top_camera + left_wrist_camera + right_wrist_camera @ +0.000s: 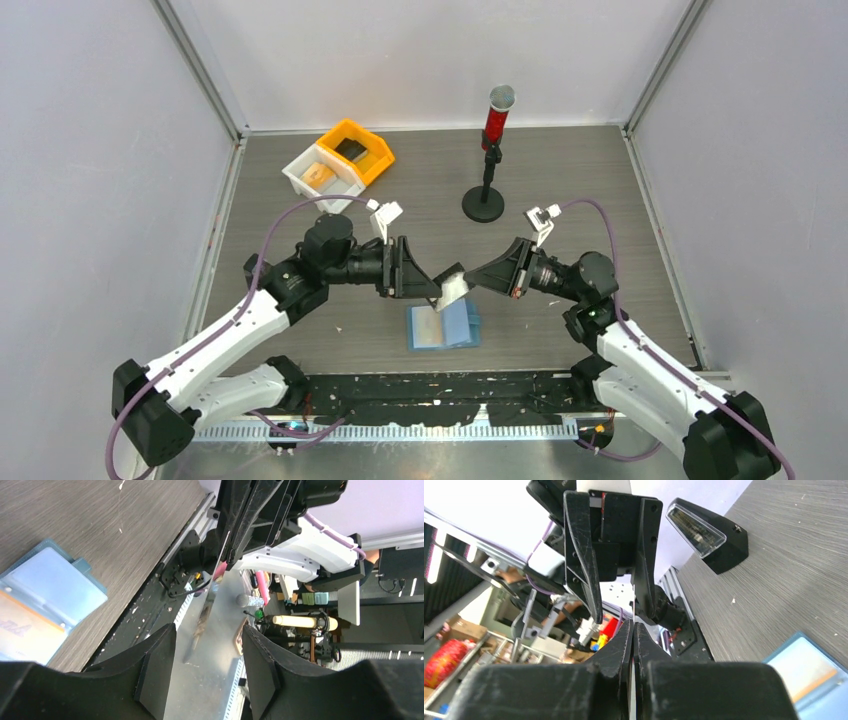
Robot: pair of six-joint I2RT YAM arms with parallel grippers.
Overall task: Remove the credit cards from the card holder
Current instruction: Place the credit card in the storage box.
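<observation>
The light-blue card holder [442, 325] lies open on the table between the arms, with an orange-tan card [428, 326] still in its left half. Above it my right gripper [470, 283] is shut on a credit card [453, 290], whose thin edge shows between the closed jaws [632, 700]. My left gripper [432, 287] faces it with open jaws on either side of the card's free end. In the left wrist view the left gripper [209, 630] is open, the card [202, 625] shows edge-on, and the card holder [50, 600] lies at the left.
An orange bin [372, 160] holding a dark flat card and a white bin [300, 176] holding a tan one stand at the back left. A red-topped microphone stand [487, 150] rises at the back centre. Grey walls close in the table.
</observation>
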